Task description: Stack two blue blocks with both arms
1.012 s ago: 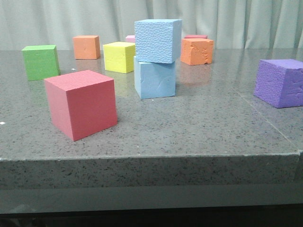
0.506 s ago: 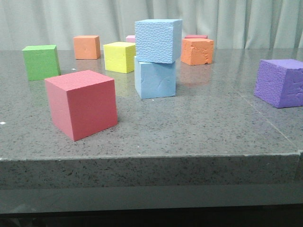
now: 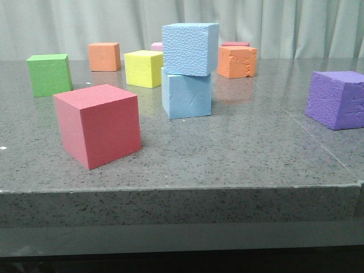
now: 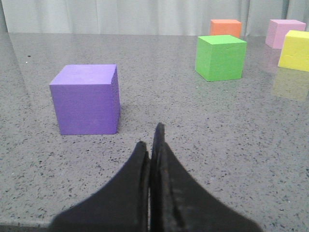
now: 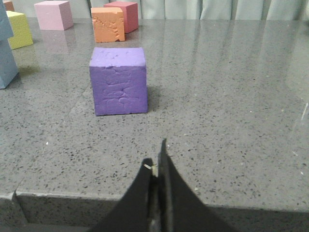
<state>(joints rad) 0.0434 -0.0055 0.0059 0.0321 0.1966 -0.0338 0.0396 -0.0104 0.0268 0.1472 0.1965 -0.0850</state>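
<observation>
stack: pebbled blue block (image 3: 189,49) sits on smooth blue block (image 3: 186,94)
left gripper (image 4: 151,150): fingers pressed together, empty
right gripper (image 5: 158,162): fingers pressed together, empty

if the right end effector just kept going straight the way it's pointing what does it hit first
Probably the purple cube, though it sits slightly to one side of the shut right end effector, so a graze or near miss is possible; only bare table lies between.
</observation>
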